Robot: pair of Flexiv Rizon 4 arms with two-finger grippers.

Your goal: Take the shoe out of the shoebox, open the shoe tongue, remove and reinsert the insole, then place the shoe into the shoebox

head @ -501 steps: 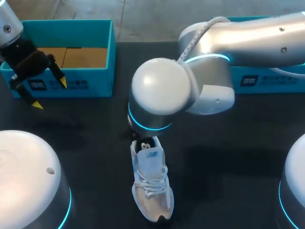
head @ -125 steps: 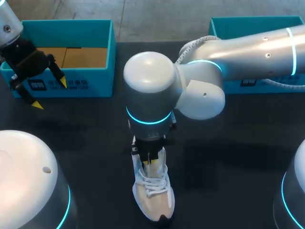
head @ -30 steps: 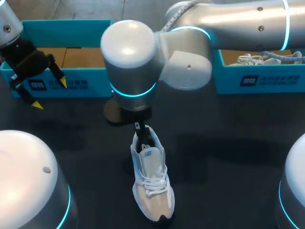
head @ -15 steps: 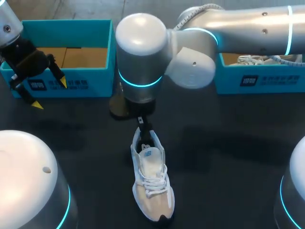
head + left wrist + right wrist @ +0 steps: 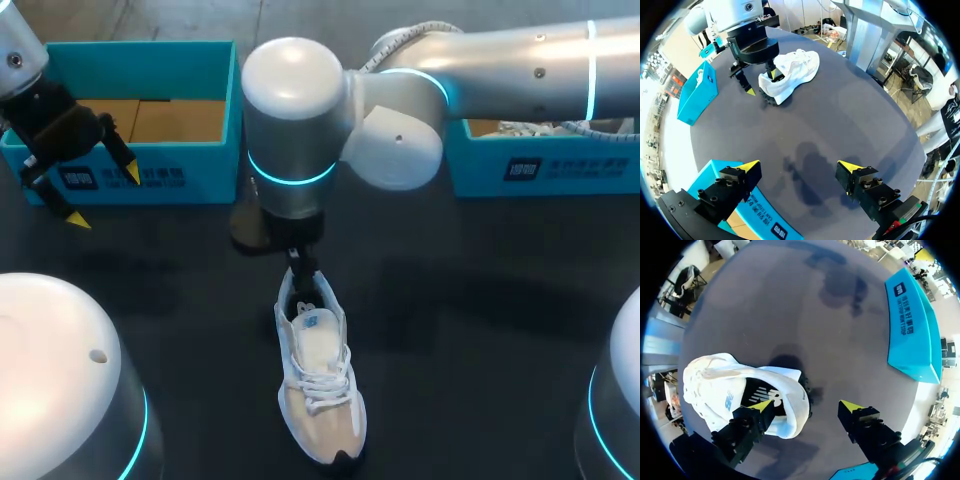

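Upright on its sole on the dark table (image 5: pixel 480 330), out of both boxes: the shoe (image 5: pixel 320 380), toe toward the robot, heel toward the far edge. At the heel, the right gripper (image 5: pixel 806 405), spread wide, one finger in the shoe's opening, the other outside behind the heel rim, pinching nothing. Along the far edge, well apart from the shoe, the left box (image 5: pixel 150 175) and the right box (image 5: pixel 540 170), with tabletop between them crossed only by the right arm (image 5: pixel 480 70). Over the left box's front wall, the left gripper (image 5: pixel 800 165), fingers spread, holding nothing, far from the shoe.
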